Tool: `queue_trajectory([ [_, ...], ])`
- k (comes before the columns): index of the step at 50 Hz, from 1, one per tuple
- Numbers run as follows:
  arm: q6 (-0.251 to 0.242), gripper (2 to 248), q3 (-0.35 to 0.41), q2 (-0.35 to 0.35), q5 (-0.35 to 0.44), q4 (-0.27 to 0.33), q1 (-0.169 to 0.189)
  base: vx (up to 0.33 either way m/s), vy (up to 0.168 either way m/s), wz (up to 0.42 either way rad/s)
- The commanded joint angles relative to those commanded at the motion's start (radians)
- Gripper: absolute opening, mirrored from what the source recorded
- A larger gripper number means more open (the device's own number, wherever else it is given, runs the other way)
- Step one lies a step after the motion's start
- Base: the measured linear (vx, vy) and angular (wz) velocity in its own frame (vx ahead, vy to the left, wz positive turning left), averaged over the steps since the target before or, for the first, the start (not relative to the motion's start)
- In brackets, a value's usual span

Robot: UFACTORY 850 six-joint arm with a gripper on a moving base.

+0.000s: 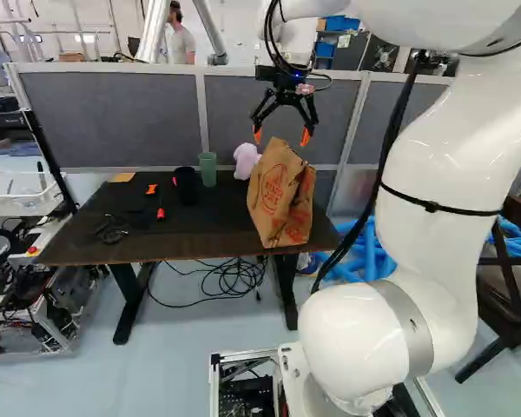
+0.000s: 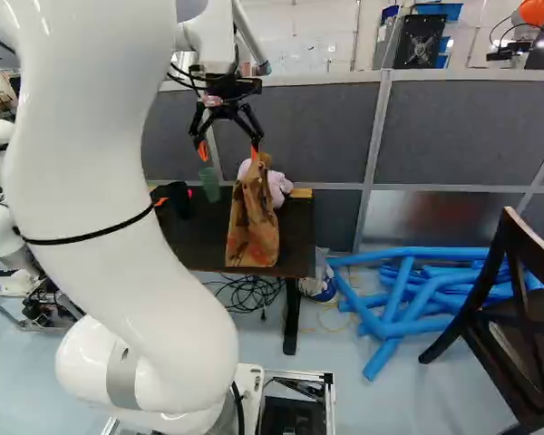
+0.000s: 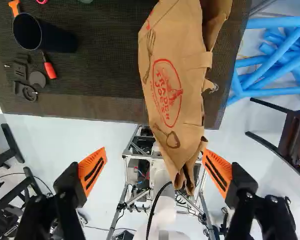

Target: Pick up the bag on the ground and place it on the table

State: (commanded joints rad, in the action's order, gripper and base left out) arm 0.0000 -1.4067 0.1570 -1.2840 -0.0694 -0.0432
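My gripper (image 1: 281,136) hangs above the brown paper bag, its fingers spread wide. The bag (image 1: 276,195) stands on the right end of the dark table (image 1: 182,247), leaning a little. In the wrist view the gripper (image 3: 154,150) is open, and the upper end of the bag (image 3: 182,90) reaches into the space between the fingers, close to one orange pad (image 3: 217,170). Whether that pad touches the paper cannot be told. The other pad stands well apart from the bag.
Behind the bag is a pale pink plush thing (image 1: 246,160). A green cup (image 1: 208,168), a black cup (image 3: 42,36) and small tools share the table. Grey partitions (image 2: 462,136) stand behind. Blue foam tubes (image 2: 408,288) and a dark chair (image 2: 526,317) are to the right; cables (image 1: 230,278) lie underneath.
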Motion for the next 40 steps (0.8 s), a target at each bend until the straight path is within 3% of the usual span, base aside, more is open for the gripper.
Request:
queue_trajectory([
  [40, 0.0, 247, 0.0, 0.0, 0.0, 0.0, 0.0, -0.184, -0.004, -0.001],
])
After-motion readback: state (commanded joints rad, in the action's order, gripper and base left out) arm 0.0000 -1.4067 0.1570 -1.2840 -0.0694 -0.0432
